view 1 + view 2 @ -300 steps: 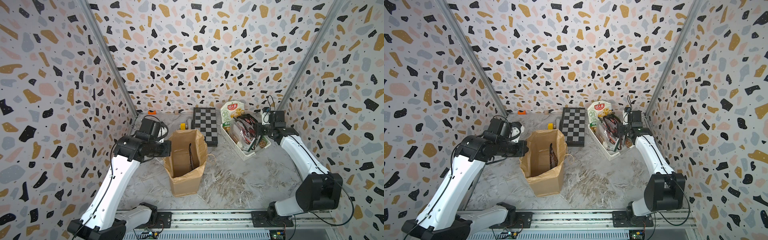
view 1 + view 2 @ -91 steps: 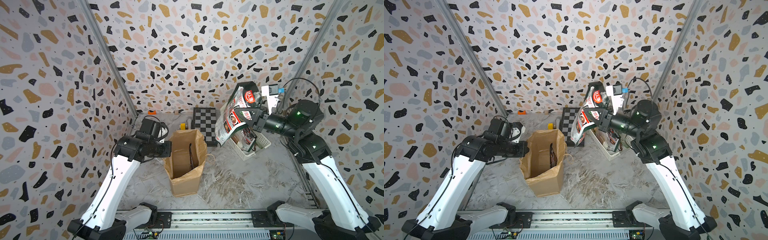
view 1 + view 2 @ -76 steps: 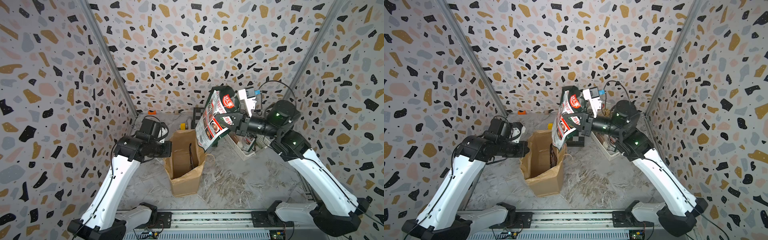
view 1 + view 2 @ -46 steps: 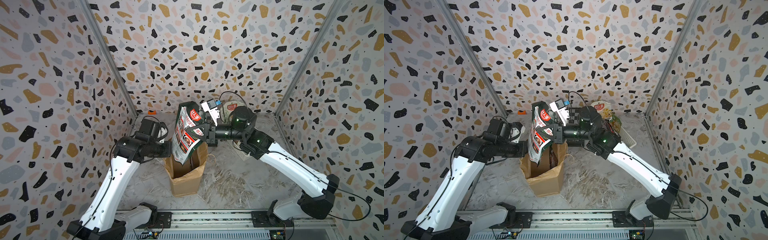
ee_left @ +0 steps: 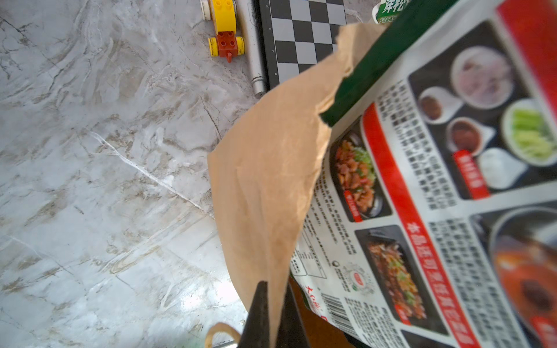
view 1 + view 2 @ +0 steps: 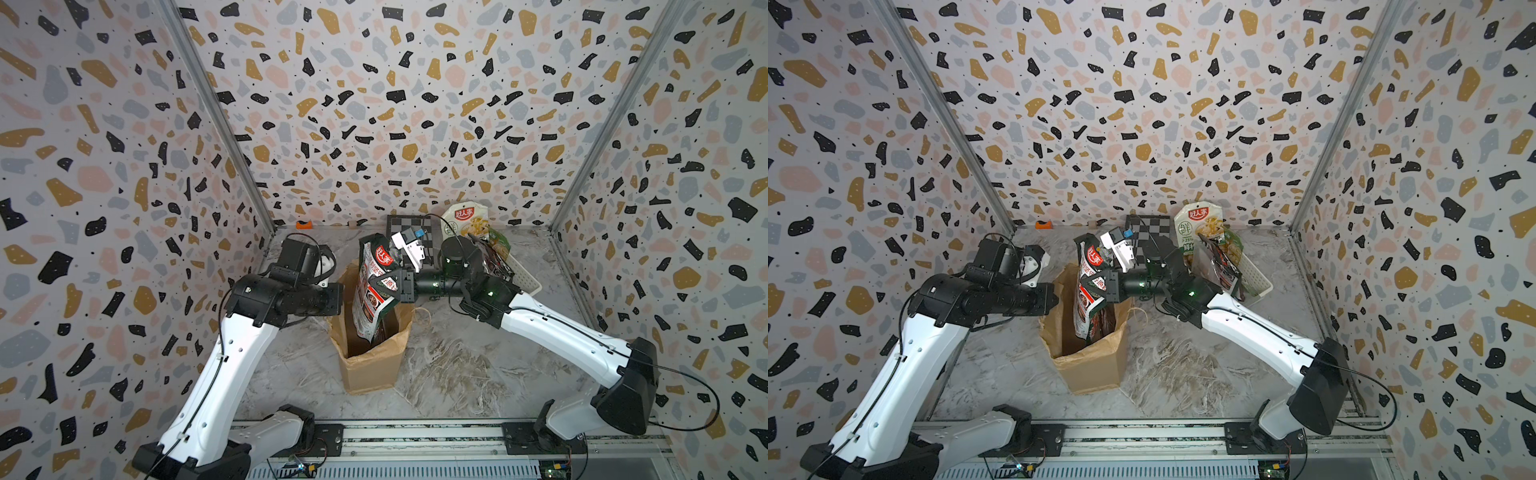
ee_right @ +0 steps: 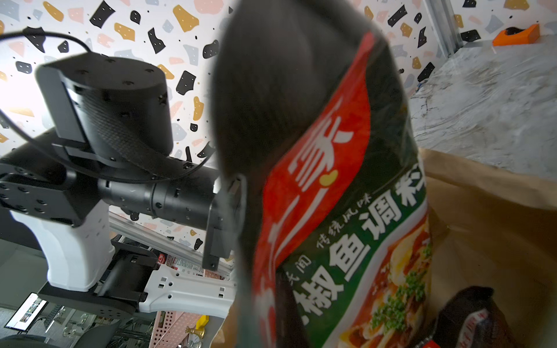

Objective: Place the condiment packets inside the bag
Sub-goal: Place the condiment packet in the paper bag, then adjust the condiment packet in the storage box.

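Note:
The brown paper bag (image 6: 370, 361) (image 6: 1090, 365) stands open mid-table. My left gripper (image 6: 338, 300) (image 6: 1054, 300) is shut on the bag's left rim, and the left wrist view shows the paper edge (image 5: 271, 180) pinched between the jaws (image 5: 272, 316). My right gripper (image 6: 395, 286) (image 6: 1102, 287) is shut on a red, green and black condiment packet (image 6: 374, 291) (image 6: 1090, 291) (image 5: 422, 211) (image 7: 331, 211). That packet hangs upright with its lower end inside the bag's mouth. A dark packet (image 7: 470, 316) lies in the bag. More packets (image 6: 469, 224) (image 6: 1221, 266) stand in the white basket (image 6: 528, 284).
A chessboard (image 6: 399, 224) (image 6: 1154, 228) (image 5: 301, 36) lies behind the bag, with a metal cylinder (image 5: 254, 54) and a yellow toy car (image 5: 224, 27) beside it. A small orange object (image 6: 305, 224) sits at the back wall. The basket is behind my right arm.
My right arm has swung left from the basket with the packet and lowered it, so that its bottom end now dips into the bag. The left gripper has kept hold of the rim.

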Robot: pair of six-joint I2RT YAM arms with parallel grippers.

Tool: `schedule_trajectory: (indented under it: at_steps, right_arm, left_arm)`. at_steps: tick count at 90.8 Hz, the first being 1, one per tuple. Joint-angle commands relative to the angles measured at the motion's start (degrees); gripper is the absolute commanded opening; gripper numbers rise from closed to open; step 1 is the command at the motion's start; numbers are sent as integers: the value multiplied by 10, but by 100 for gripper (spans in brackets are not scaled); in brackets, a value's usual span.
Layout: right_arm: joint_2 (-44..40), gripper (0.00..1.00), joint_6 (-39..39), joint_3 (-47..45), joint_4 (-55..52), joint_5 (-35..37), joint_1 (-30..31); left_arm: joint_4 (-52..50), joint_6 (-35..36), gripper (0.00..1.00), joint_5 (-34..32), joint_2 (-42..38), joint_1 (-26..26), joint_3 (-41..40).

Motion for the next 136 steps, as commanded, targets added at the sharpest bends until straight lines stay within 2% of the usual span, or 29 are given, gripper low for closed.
schedule_trajectory:
  at_steps: [1, 19, 35, 41, 51, 61, 75, 85, 98, 102, 108, 118, 136]
  right_arm:
    - [-15, 0, -26, 0, 56, 28, 6]
    - [-12, 0, -125, -51, 33, 159, 29]
    - [5, 0, -132, -74, 56, 173, 31]
    - [3, 17, -134, -76, 52, 176, 30]
    - [-14, 36, -145, -77, 33, 189, 30]
    - [-44, 48, -173, -68, -12, 210, 30]
    - [-117, 66, -252, -69, -112, 298, 21]
    - [-179, 75, -317, -75, -197, 348, -47]
    - [-210, 90, -420, -92, -286, 385, -208]
    - [-203, 94, -443, -96, -298, 385, -252]
    - [-180, 98, -470, -97, -308, 348, -307]
    - [-131, 99, -500, -91, -323, 292, -361]
    - [-96, 95, -492, -94, -328, 287, -424]
  left_arm:
    - [21, 0, 0, 2, -7, -2, -7]
    - [22, 0, 0, 2, -3, -2, -8]
    - [21, 1, 0, 0, 4, -2, -6]
    - [20, 1, 0, -2, 5, -2, -5]
    - [20, 0, 0, -3, 8, -2, -2]
    - [18, 1, 0, -4, 10, -2, -1]
    - [18, 3, 0, -6, 12, -2, -3]
    - [18, 3, 0, -4, 12, -2, -4]
    - [22, 2, 0, 1, 13, -3, -5]
    - [23, 2, 0, 2, 14, -4, -5]
    - [23, 2, 0, 2, 15, -4, -6]
    - [23, 3, 0, -1, 14, -4, -9]
    - [22, 4, 0, -4, 16, -5, -11]
